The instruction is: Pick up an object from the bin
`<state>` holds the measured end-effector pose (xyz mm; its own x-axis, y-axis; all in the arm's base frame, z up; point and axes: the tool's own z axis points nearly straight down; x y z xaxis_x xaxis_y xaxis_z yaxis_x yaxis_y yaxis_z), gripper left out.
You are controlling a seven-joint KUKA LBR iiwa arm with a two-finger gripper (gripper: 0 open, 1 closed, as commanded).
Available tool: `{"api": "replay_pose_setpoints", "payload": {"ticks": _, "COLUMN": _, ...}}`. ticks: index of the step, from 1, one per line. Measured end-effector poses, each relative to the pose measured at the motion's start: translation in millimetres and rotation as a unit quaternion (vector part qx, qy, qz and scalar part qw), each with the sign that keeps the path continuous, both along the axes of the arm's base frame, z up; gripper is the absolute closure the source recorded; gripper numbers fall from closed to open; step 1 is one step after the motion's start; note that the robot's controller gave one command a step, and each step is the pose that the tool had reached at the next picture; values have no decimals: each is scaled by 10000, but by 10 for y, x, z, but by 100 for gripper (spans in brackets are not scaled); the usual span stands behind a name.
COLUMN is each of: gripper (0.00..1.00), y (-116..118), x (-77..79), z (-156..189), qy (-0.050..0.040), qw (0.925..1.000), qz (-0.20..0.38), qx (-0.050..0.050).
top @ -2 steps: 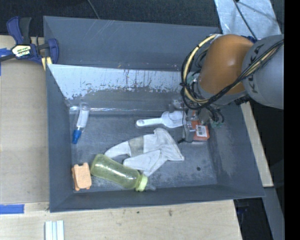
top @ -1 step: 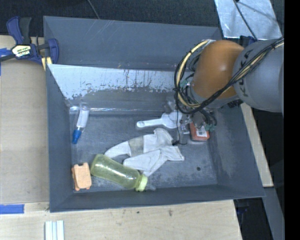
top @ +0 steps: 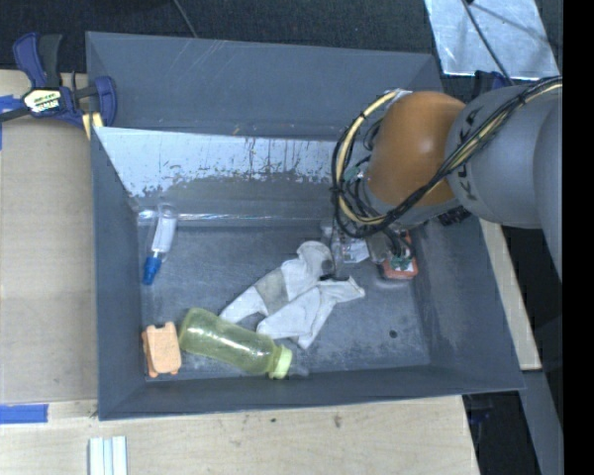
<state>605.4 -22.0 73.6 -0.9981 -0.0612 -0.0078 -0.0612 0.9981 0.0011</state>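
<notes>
We have the 2-finger gripper [top: 343, 261] low in the grey metal bin [top: 277, 87], at the upper right end of the crumpled white cloth rag [top: 295, 300] that lies in the middle of the bin floor. It seems to touch the rag's bunched top. Whether it is spread, closed or clamped on fabric we cannot tell from this angle.

We judge this to be the grasp step, with the lift not yet made. The next move calls for a firm pinch on a raised fold, then a straight rise so the rag trails free. Its lower end lies against the yellow-green translucent plastic bottle [top: 236, 342], which sits just beside the orange foam block [top: 161, 350], so the rag may drag the bottle. The clear tube with a blue tip [top: 158, 247] lies well apart, near the left wall.
</notes>
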Motion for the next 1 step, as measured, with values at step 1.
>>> {"api": "replay_pose_setpoints", "payload": {"ticks": 1, "gripper": 100, "y": 0, "x": 0, "z": 0, "qy": 0, "qw": 10000, "qz": 0, "qx": 0}}
